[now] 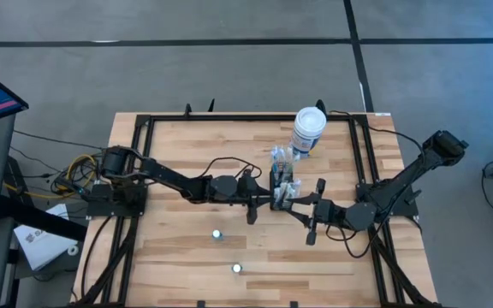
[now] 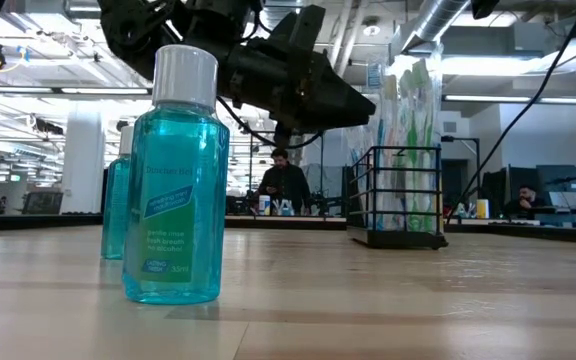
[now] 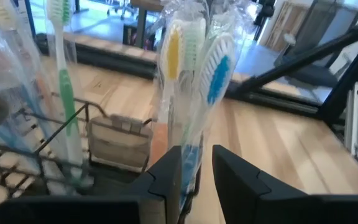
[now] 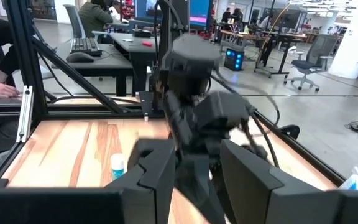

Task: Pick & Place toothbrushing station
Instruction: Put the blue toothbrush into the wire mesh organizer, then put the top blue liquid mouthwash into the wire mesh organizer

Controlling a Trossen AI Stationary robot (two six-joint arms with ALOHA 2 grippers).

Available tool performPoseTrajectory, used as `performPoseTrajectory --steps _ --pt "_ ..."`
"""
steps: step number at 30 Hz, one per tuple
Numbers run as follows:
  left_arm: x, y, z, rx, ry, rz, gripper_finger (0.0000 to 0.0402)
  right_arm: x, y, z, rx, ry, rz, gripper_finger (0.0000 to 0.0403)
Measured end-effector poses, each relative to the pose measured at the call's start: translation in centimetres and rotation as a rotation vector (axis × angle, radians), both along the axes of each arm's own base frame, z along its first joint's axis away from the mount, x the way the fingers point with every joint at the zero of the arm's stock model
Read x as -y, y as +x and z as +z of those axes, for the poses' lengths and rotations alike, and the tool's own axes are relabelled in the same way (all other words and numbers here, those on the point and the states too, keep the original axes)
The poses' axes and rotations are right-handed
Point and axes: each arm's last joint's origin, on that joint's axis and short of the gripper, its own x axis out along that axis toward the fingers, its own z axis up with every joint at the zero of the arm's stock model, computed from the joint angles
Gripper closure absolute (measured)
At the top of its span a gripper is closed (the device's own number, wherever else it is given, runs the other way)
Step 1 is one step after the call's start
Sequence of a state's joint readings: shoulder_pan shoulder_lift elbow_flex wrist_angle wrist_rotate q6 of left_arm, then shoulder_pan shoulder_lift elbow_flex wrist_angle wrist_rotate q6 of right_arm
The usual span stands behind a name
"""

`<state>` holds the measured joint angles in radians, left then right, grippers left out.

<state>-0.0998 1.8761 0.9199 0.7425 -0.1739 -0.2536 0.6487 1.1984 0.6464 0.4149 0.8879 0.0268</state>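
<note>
Black wire, bent into a small upright slotted caddy, standing near the middle of the pale wooden butcher-block table and stuffed with plastic-wrapped toothbrushes in green, yellow and blue. Flanked on both sides by dark arms. Left gripper hard against the caddy's left side; seen from its wrist, two dark fingers parted a little around a wrapped bundle of brushes at the caddy's edge, though impossible to tell whether gripping or just straddling. Right gripper just beside the caddy's right side, fingers set apart with nothing visibly between them, facing the other arm's blurred dark wrist. Behind the caddy, near the table's far edge, a white cylindrical canister with a blue label, well apart from both grippers. Nearer the front edge, two small clear bottles of teal mouthwash with white caps, one looming large in the low view, the second partly hidden behind it. Caddy upright in that same view, flat on the wood, brush heads rising above its rim. Beyond the table, people seated at desks.
</note>
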Motion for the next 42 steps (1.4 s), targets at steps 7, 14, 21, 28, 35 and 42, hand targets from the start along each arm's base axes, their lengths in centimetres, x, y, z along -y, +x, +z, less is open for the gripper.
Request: performPoseTrajectory --steps 7,14,21,28,35,42 --pt "0.5 -2.0 2.3 -0.042 0.014 -0.02 0.0315 -0.1 -0.1 -0.2 -0.012 -0.002 0.006 0.0282" --pt "2.7 -6.0 2.7 -0.045 0.012 -0.091 0.0315 -0.1 -0.1 -0.1 -0.01 -0.001 0.005 0.0282" --pt "5.1 -9.9 2.9 -0.033 0.022 -0.158 0.0315 -0.1 -0.1 -0.1 -0.006 0.015 0.003 0.0282" --pt "7.0 -12.8 2.7 -0.024 0.022 -0.254 0.0315 -0.1 -0.1 -0.1 -0.005 0.017 0.002 0.0282" --pt "8.2 -14.3 1.6 -0.057 -0.022 -0.26 0.0315 -0.1 -0.1 -0.1 -0.005 0.017 0.002 0.0282" --pt "8.8 -15.4 0.6 -0.088 -0.028 -0.236 0.0314 -0.1 -0.1 -0.1 -0.005 0.017 0.002 0.0282"
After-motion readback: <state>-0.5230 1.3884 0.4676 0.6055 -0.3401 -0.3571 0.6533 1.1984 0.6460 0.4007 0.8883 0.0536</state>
